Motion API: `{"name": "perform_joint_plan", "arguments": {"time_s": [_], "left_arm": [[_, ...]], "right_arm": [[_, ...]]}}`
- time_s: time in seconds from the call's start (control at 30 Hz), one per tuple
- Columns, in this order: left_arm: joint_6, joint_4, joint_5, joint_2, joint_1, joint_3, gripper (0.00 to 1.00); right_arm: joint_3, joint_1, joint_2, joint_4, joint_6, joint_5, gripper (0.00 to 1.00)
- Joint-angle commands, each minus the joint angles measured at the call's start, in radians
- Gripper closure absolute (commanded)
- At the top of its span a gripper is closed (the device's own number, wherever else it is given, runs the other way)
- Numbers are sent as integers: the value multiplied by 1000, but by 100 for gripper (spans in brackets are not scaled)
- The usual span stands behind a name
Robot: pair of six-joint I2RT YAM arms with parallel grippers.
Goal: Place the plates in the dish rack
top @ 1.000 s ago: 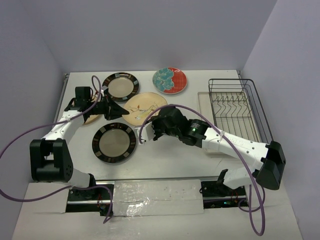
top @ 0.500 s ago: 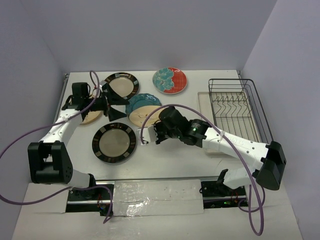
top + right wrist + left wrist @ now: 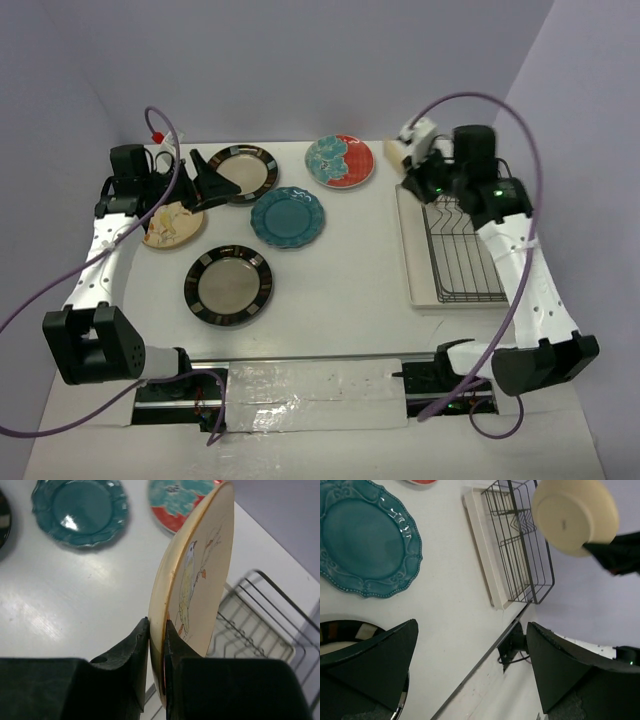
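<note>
My right gripper (image 3: 157,625) is shut on the rim of a cream plate with a bird motif (image 3: 200,575), holding it upright on edge. In the top view that plate (image 3: 396,150) hangs over the back left corner of the dark wire dish rack (image 3: 470,235), with the right gripper (image 3: 418,172) beside it. My left gripper (image 3: 218,185) stands open and empty at the back left, above a striped-rim plate (image 3: 240,172). Flat on the table lie another cream plate (image 3: 172,222), a teal scalloped plate (image 3: 287,216), a red flowered plate (image 3: 340,160) and a second striped plate (image 3: 228,285).
The rack sits on a cream tray (image 3: 412,250) at the right side, close to the right wall. The left wrist view shows the teal plate (image 3: 365,540), the rack (image 3: 522,545) and the table's front rail (image 3: 480,665). Purple cables arc over both arms.
The right arm carried the cream bird plate from the table's middle up over the rack. The left gripper opened and drew back. The teal plate is uncovered.
</note>
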Motion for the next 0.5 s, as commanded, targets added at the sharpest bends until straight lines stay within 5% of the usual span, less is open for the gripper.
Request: {"name": "perform_joint_plan", "arguments": {"time_s": [0.0,0.2,0.47], "left_arm": [[75,66,100,-7,-3,-34,1],[159,42,84,-24,-30,-9,1],[226,31,77,-54,-90,-5,1]], "right_arm": [[153,-198,-39,-61,107,-238,100],[416,-615,188,-318,31,-504,100],[840,-816,510,-647,-145,-550,100]]}}
